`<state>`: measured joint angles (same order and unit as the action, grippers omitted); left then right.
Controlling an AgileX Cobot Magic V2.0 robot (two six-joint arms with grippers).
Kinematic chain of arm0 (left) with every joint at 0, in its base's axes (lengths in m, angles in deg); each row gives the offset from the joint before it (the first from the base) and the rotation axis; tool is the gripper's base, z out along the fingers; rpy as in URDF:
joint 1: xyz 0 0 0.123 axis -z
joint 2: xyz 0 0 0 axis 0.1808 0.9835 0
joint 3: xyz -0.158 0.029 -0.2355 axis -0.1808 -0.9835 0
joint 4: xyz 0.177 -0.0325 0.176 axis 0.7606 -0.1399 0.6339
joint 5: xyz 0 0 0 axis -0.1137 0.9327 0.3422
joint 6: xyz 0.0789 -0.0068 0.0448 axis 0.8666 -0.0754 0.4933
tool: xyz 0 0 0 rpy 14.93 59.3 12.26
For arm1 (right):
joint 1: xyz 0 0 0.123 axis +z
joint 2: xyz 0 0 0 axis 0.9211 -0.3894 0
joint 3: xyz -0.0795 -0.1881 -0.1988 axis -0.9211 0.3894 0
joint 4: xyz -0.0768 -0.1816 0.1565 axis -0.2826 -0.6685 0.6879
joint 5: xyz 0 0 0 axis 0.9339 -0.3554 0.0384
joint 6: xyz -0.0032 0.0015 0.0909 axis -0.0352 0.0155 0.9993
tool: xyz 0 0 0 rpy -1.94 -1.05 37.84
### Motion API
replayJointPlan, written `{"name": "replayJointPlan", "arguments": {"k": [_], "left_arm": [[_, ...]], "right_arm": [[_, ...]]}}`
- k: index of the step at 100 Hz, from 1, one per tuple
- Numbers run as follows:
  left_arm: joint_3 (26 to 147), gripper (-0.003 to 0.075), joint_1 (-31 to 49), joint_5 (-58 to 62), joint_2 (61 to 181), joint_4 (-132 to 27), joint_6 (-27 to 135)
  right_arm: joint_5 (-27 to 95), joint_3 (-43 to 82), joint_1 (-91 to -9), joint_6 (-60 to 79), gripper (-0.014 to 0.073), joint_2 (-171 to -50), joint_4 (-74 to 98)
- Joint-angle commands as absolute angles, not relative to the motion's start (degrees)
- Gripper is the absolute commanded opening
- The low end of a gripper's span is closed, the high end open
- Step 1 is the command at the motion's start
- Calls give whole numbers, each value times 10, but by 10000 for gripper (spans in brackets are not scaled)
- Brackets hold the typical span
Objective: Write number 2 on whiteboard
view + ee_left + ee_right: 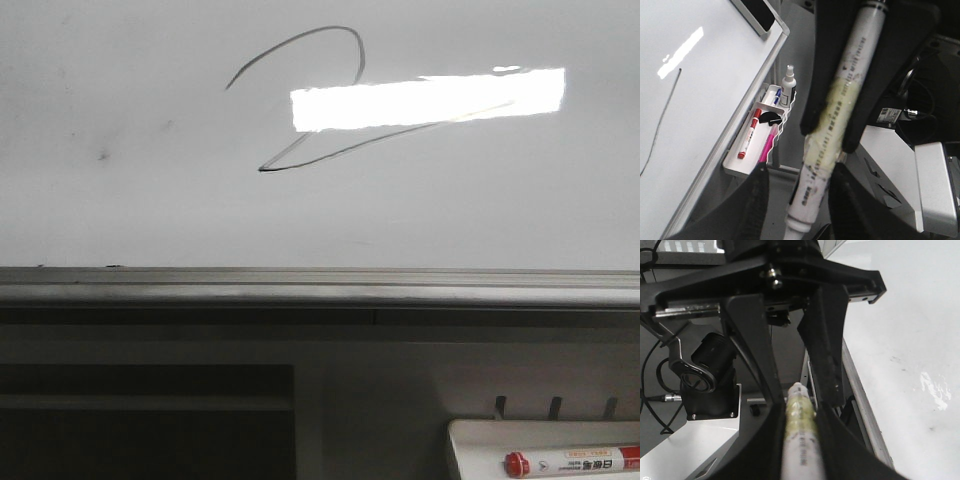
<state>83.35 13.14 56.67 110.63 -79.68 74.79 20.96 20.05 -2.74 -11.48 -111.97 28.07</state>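
Note:
The whiteboard (120, 210) fills the front view, with a thin dark grey number 2 (265, 168) drawn on it, partly washed out by a bright glare. Neither gripper shows in the front view. A white marker (840, 100) wrapped in yellowed tape is held off the board's edge. My right gripper (799, 407) is shut on its barrel (800, 440). In the left wrist view its black fingers (822, 75) clasp the taped part. My left gripper (800, 170) stands open around the marker's lower end, with a gap on one side. The board (700, 90) and one stroke (663, 117) lie beside it.
A grey metal rail (320, 290) runs under the board. A white tray (470, 440) hangs at its lower right with a red-capped marker (570, 463). The left wrist view shows the tray (735, 167), a pink marker (767, 145), a spray bottle (788, 85) and grey robot base (935, 185).

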Motion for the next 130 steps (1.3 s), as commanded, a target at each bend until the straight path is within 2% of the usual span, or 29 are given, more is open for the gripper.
{"name": "replayJointPlan", "arguments": {"k": [1,33,47,59,72,77,82,94,101,106,116,130], "left_arm": [[851,244,136,541,1119,-824,749],[851,232,136,522,1131,-830,749],[851,123,136,514,1131,-846,749],[851,-22,136,514,1131,-856,749],[851,-20,136,513,1131,-856,749],[851,-20,136,513,1131,-856,749],[851,-20,136,513,1131,-856,749],[849,-20,136,491,1131,-856,747],[843,-20,136,465,1131,-856,736],[834,-20,136,443,1131,-856,727],[807,-20,136,367,1124,-856,711],[742,-20,136,157,1115,-872,685]], "right_arm": [[239,179,-26,-122,-51,-1115,301],[235,179,-26,-122,-51,-1115,302],[223,179,-26,-122,-51,-1115,311],[219,179,-26,-122,-51,-1115,329],[219,179,-26,-122,-43,-1115,331],[219,179,-26,-122,-8,-1115,331],[220,179,-26,-122,70,-1115,331],[233,179,-26,-122,402,-1111,325],[240,179,-30,-122,538,-1096,319],[240,178,-39,-122,575,-1081,308],[238,178,-75,-120,576,-1039,295],[217,178,-153,-109,564,-970,295]]}}
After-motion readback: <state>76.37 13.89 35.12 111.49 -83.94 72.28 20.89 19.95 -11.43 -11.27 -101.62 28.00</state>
